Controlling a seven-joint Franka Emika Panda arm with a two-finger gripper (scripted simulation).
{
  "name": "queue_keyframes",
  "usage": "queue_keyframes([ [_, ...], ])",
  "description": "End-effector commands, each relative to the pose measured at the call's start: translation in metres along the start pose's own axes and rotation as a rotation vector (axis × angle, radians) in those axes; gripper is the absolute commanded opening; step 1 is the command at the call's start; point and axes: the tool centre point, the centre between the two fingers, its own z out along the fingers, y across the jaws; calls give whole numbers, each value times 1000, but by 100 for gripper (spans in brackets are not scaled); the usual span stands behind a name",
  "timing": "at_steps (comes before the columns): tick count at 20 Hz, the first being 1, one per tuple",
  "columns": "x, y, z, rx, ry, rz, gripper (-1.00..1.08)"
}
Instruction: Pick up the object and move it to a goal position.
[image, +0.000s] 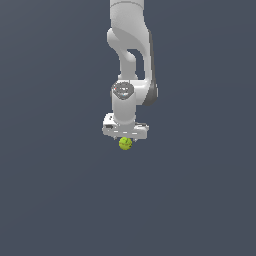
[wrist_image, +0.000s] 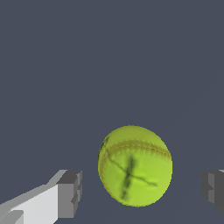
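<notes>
We see the gripper (wrist_image: 135, 192) with its fingers spread well apart: in the wrist view one grey pad (wrist_image: 70, 193) stands on one side of the ball (wrist_image: 134, 165) and the other pad (wrist_image: 213, 190) on the far side, with clear gaps of background between each pad and the ball, so nothing is clamped. The ball is yellow-green, with a reddish stitched seam curving across its upper part and dark crossing lines on its face, and it lies between the two fingers, nearer the first pad than the second.

In the exterior view the gripper (image: 125, 140) points straight down, and the ball (image: 125, 143) shows just beneath the white hand, at the middle of it and much narrower than it. The fingers themselves are too small there for us to make out. Above the hand, the white arm (image: 131, 60) rises and is cut off by the top of the picture.

Around all this we find only a flat, uniform slate-blue surface (image: 200, 200), with no edge, corner, wall or shadow. We cannot tell whether the ball rests on that surface or hangs above it. In the wrist view, the second pad is cut off by the picture's border.
</notes>
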Motion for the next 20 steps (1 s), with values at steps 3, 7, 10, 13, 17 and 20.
queue_keyframes([
  [3, -1, 0, 22, 0, -1, 1, 100],
  [7, -1, 0, 31, 0, -1, 1, 100],
  [10, -1, 0, 32, 0, -1, 1, -100],
  [13, -1, 0, 32, 0, -1, 1, -100],
  [17, -1, 0, 32, 0, -1, 1, -100],
  [20, -1, 0, 31, 0, 0, 1, -100],
])
